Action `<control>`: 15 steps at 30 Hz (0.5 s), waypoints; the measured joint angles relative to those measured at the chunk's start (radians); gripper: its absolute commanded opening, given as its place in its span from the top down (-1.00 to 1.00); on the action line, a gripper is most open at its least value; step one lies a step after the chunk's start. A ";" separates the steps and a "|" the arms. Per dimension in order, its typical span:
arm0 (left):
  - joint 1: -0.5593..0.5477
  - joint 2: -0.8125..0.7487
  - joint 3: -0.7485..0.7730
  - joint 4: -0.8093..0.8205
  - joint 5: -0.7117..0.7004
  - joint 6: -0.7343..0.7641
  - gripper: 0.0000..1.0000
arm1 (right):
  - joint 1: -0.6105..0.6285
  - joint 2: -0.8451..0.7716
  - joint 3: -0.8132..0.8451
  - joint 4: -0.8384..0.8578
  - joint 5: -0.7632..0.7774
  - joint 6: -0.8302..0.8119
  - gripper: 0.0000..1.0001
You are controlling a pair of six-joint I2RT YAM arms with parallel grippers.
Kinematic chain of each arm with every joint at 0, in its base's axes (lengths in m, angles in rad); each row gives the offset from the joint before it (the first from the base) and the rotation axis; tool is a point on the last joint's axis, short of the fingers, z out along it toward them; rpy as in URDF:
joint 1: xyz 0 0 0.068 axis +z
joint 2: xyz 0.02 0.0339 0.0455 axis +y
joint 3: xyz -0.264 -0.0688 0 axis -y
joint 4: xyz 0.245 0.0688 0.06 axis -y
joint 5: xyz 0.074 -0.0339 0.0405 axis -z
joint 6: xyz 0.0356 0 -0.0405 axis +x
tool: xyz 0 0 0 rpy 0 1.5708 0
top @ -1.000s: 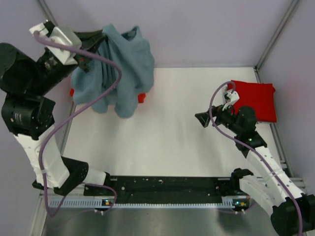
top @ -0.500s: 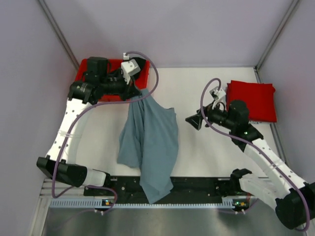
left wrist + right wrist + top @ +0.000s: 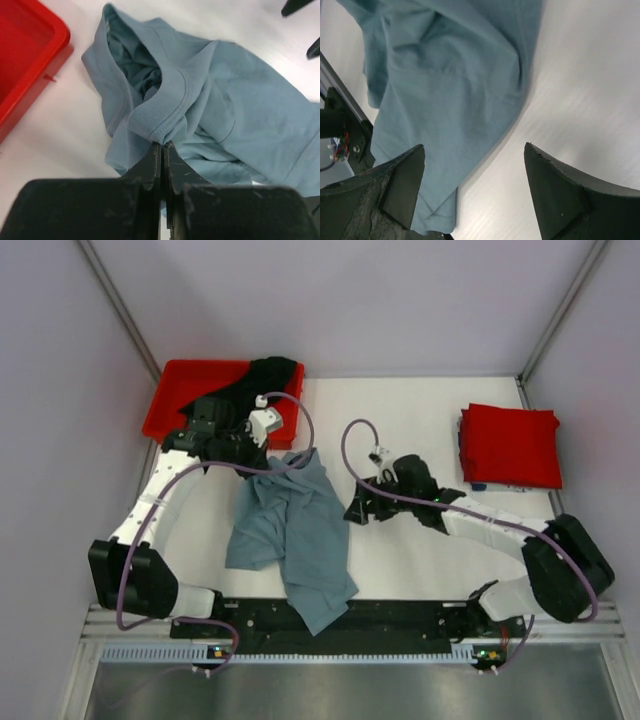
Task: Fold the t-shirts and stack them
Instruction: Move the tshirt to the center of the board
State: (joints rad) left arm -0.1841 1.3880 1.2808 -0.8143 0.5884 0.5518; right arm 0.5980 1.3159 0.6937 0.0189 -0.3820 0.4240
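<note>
Collar of the grey-blue t-shirt (image 3: 295, 530) sits pinched in the left pincer (image 3: 162, 146), whose two black fingers (image 3: 150, 167) are pressed together on a fold of the ribbed neckband. The rest of the shirt lies crumpled on the white table (image 3: 420, 410). From the overhead camera, the garment runs from that grip, close to the red plastic bin (image 3: 165, 415), down the left half of the table. Its lower corner lies over the black strip (image 3: 400, 615) at the near edge.

The right pincer (image 3: 474, 146) is just beside the shirt's right edge with its jaws spread wide and nothing between them. Its wrist camera looks past both fingertips at the cloth's border and at bare table. It does not touch the surface.

A bright red t-shirt (image 3: 510, 445) rests folded into a neat rectangle at the far right of the table, well apart from both arms. A black t-shirt (image 3: 268, 373) hangs bunched over the far right corner of the bin, which stands at the far left of the table behind the left arm.
</note>
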 measured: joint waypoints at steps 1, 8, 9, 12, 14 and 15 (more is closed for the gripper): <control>0.011 0.000 -0.014 0.002 -0.004 0.002 1.00 | 0.030 0.047 0.000 0.011 0.000 0.013 -0.56; 0.067 -0.004 -0.058 0.004 -0.010 0.006 1.00 | 0.156 0.323 0.066 0.089 0.006 0.068 0.21; 0.070 -0.006 -0.058 0.002 -0.010 0.008 1.00 | 0.162 0.352 0.088 0.111 -0.002 0.076 0.45; 0.080 -0.019 -0.062 0.002 -0.008 0.017 1.00 | 0.168 0.414 0.106 0.158 -0.014 0.105 1.00; 0.089 -0.031 -0.064 0.000 -0.006 0.024 1.00 | 0.166 0.417 0.105 0.150 -0.004 0.120 1.00; 0.097 -0.037 -0.065 -0.001 -0.006 0.027 1.00 | 0.164 0.410 0.105 0.146 0.010 0.121 1.00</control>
State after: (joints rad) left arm -0.0872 1.3506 1.2156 -0.8150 0.5823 0.5793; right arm 0.7616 1.7264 0.7990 0.1654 -0.3725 0.5453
